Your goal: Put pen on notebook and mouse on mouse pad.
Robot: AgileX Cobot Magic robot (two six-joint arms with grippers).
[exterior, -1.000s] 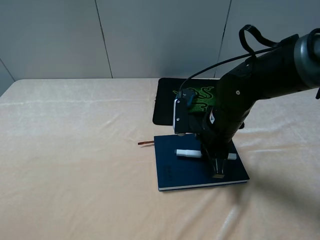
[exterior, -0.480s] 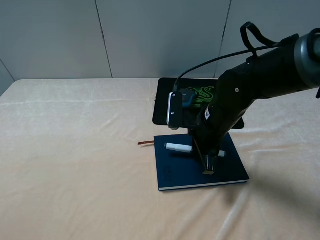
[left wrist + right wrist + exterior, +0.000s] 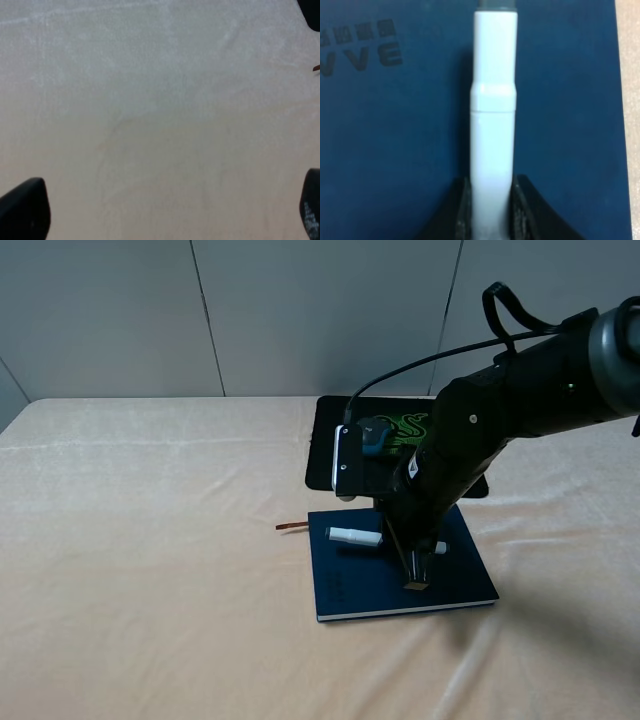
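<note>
**Pen held low over the notebook, release pending**

Cloth-covered table (image 3: 150, 570) fills the scene, pale and wrinkled. Near its far edge lies the mouse pad (image 3: 330, 440), black with a green logo, mostly behind the right arm (image 3: 520, 400). Just in front of it, close but apart, sits the notebook (image 3: 350, 585), flat and navy, with its ribbon (image 3: 288, 527) trailing off one side. The mouse shows on the mouse pad, partly behind the right gripper.

Right gripper (image 3: 414, 575) is clamped on the pen (image 3: 354, 535), and the wrist view shows the dark fingers (image 3: 527, 215) squeezing the pale barrel over the blue cover. The pen lies roughly level, across the notebook's far half; whether it touches the cover I cannot tell.

To finish this step well, I would bring the pen down until it rests along the cover, well inside the edges, then part the jaws slowly and lift straight up so the round barrel does not roll off.

That arm reaches in from the right, forearm angled steeply down, fingers pointing at the notebook. Left gripper (image 3: 165, 220) stands wide apart over bare cloth, holding nothing.
</note>
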